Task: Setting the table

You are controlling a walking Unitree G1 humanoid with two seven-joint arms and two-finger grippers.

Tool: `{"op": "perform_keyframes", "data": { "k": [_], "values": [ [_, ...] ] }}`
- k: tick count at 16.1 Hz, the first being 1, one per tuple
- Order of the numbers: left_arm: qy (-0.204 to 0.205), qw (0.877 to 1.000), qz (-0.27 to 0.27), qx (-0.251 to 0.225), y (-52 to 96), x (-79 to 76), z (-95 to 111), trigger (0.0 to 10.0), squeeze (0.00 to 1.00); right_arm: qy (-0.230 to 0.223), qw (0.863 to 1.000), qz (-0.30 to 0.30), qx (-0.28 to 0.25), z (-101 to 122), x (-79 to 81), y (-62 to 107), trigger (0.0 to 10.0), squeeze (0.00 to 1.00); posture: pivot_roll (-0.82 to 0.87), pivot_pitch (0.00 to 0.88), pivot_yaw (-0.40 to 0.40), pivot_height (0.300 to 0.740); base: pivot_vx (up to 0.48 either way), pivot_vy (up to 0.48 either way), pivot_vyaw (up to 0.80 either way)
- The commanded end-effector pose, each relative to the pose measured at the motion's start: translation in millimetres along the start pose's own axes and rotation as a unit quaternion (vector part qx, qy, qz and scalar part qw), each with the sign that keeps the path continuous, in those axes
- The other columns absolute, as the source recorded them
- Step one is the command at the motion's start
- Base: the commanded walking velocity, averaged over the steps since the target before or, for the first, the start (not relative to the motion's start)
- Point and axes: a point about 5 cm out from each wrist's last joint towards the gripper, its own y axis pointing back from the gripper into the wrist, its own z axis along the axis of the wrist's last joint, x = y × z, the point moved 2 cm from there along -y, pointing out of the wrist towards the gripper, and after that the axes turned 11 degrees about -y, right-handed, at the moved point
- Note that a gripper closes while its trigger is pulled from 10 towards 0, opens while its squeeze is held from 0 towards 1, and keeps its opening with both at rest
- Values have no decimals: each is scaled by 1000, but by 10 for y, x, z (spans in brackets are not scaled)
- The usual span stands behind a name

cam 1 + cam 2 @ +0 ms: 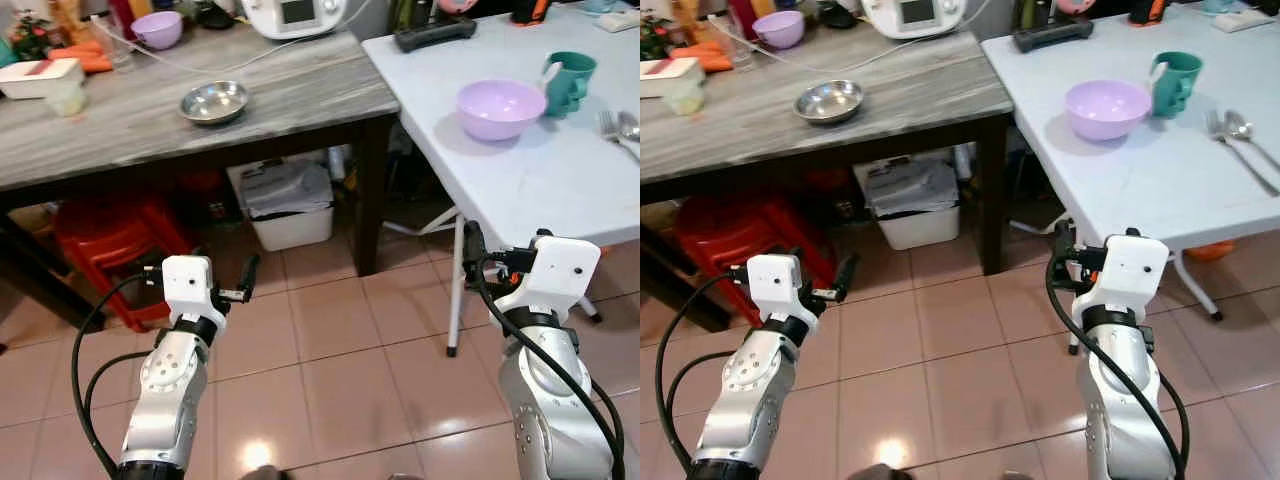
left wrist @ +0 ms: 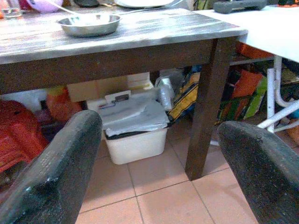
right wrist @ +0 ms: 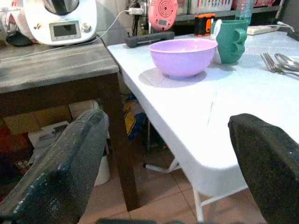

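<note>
A lilac bowl sits on the white folding table beside a teal mug. A fork and spoon lie at that table's right edge. On the grey wooden table to the left rests a small steel bowl, and a smaller purple bowl stands at its back. My left gripper is held out level, just above table height, before the wooden table, open and empty. My right gripper is held a little higher than the white table's front edge, open and holding nothing, and its wrist view faces the lilac bowl.
A white bin of papers and red stools stand under the wooden table. Its dark leg and the folding table's white leg rise in front of me. A white appliance and a black bar sit at the back.
</note>
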Motion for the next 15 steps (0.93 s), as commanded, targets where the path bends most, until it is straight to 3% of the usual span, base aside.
{"op": "perform_keyframes", "data": {
  "k": [1, 5, 15],
  "values": [
    [-6, 1000, 12, 9, 45, 91, -44, 10000, 0, -4, 1000, 13, -3, 12, 79, -2, 10000, 0, -86, 129, 89, 740, 0, -300, 0],
    [-4, 1000, 9, 7, 14, 69, -31, 10000, 0, -3, 1000, 16, -7, 23, 96, -12, 10000, 0, -88, 134, 97, 740, 0, -296, 0],
    [0, 1000, 3, 7, 3, 23, -33, 10000, 0, -2, 1000, 21, -10, 32, 117, -43, 10000, 0, -88, 134, 96, 740, 0, -332, 493]
  ]
}}
